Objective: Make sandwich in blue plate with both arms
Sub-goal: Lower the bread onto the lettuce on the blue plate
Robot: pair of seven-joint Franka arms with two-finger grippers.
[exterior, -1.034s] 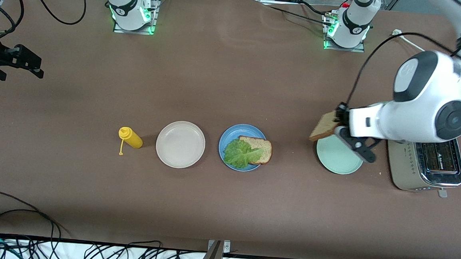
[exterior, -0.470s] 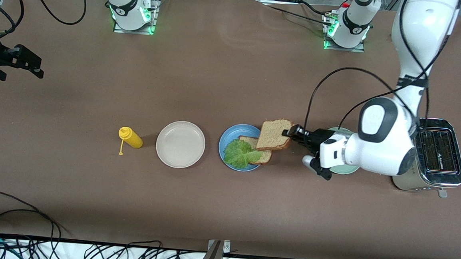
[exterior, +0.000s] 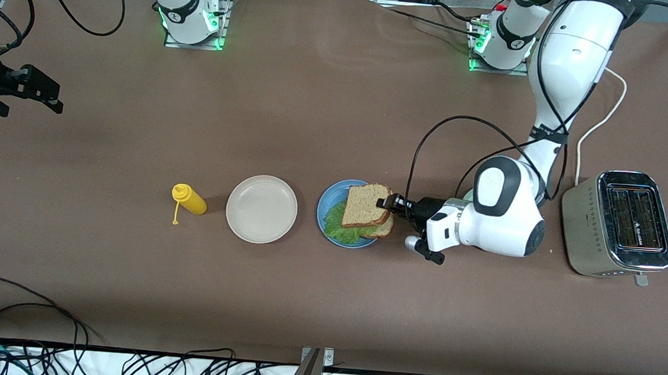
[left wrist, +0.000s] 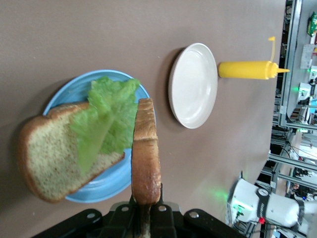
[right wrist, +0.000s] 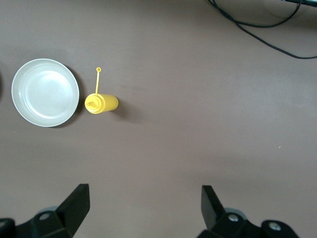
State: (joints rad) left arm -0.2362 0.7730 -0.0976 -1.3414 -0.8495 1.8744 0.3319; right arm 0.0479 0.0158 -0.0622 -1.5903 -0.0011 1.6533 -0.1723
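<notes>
The blue plate (exterior: 323, 205) holds a bread slice (exterior: 387, 229) with a green lettuce leaf (exterior: 337, 227) on it. My left gripper (exterior: 386, 203) is shut on the edge of a second bread slice (exterior: 366, 205) and holds it flat, just over the lettuce and the lower slice. In the left wrist view this held slice (left wrist: 146, 153) shows edge-on between the gripper's (left wrist: 146, 210) fingers, with the plate (left wrist: 67, 93), lettuce (left wrist: 106, 114) and lower slice (left wrist: 44, 156) beneath. My right gripper (exterior: 38, 91) waits open and empty high over the right arm's end of the table; it also shows in the right wrist view (right wrist: 143, 208).
A beige plate (exterior: 261, 208) and a yellow squeeze bottle (exterior: 190, 200) lie beside the blue plate toward the right arm's end. A silver toaster (exterior: 619, 223) stands at the left arm's end. The left arm covers most of the pale green plate.
The left arm has carried the bread slice from over the pale green plate to over the blue plate and turned it flat. The right arm has not moved.
</notes>
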